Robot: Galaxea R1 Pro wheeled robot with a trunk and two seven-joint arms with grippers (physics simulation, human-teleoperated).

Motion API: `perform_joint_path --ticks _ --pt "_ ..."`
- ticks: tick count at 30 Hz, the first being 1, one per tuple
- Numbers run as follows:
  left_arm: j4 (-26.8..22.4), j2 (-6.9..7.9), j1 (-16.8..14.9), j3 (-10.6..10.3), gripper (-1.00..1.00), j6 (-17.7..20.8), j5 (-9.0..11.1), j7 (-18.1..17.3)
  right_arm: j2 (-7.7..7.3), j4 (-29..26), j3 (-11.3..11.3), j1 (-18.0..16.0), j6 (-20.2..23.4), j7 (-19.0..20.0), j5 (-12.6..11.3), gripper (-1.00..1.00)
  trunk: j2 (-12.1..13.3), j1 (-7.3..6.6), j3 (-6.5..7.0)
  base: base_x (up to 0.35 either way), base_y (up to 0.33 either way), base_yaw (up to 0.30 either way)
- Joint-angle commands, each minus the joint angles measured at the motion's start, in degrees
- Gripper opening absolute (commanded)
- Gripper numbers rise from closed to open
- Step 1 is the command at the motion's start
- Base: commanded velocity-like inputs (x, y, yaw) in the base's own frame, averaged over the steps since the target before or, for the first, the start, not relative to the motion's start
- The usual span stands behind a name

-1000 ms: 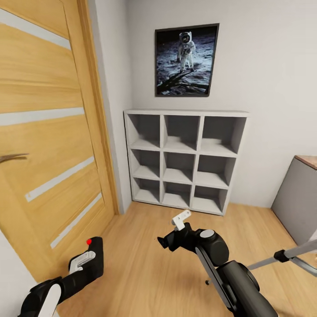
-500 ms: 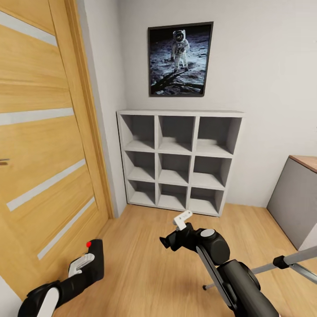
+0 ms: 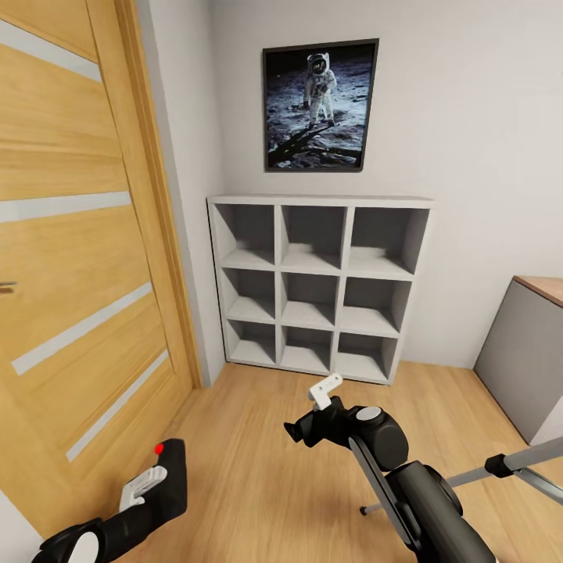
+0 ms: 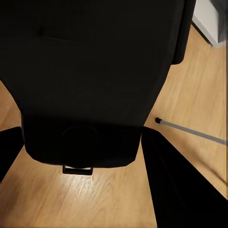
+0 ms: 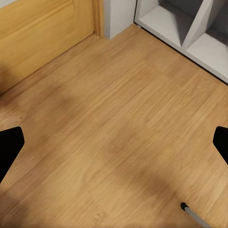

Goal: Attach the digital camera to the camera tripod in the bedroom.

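The small black boxy digital camera with its round red button (image 3: 166, 473) is already picked up: the left hand (image 3: 148, 489) is clamped on it low at the left of the head view, and in the left wrist view the camera's dark body (image 4: 95, 76) sits between the 2 fingers. What is left, as I judge it, is the whole of the attaching: bringing the camera to the tripod's head and seating it there. Of the silver-legged camera tripod (image 3: 516, 463) I see only 2 or so leg sections with a black joint at the lower right of the head view, and a black foot on the light wood floor (image 3: 258, 469) nearby; its head is out of frame, so the robot likely has to turn right. The left arm is held low and close to the body, near the pale wooden door (image 3: 78, 258), with the camera upright, button on top. The right arm reaches forward at mid-height, its hand (image 3: 309, 422) pointing down toward the floor; in the right wrist view its black fingertips (image 5: 9, 147) stand wide apart with nothing between them. The white 9-cube shelf (image 3: 317, 285) and the framed astronaut picture (image 3: 319, 105) lie straight ahead.
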Motion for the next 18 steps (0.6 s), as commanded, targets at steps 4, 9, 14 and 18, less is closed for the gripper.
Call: perform_joint_path --ticks 4,9,14,18 --pt "0.0 -0.02 0.0 0.1 -1.00 0.3 -0.3 -1.3 -0.04 -0.1 0.1 -0.1 0.2 0.2 0.2 1.00 0.0 0.00 -0.06 0.000 0.000 0.000" --pt "0.0 -0.02 0.0 0.1 -1.00 0.3 -0.3 -2.2 -0.04 -0.1 0.1 -0.1 0.2 0.2 0.2 1.00 0.0 0.00 -0.06 0.000 0.000 0.000" --pt "0.0 -0.02 0.0 0.1 -1.00 0.3 -0.3 -3.2 -0.04 -0.1 0.1 -0.1 0.2 0.2 0.2 1.00 0.0 0.00 -0.06 0.000 0.000 0.000" --pt "-0.2 -0.29 0.6 0.3 -1.00 0.4 -0.4 -3.9 -0.03 -0.3 0.0 0.1 0.3 0.2 0.1 1.00 0.0 0.00 -0.06 0.021 0.000 0.000"
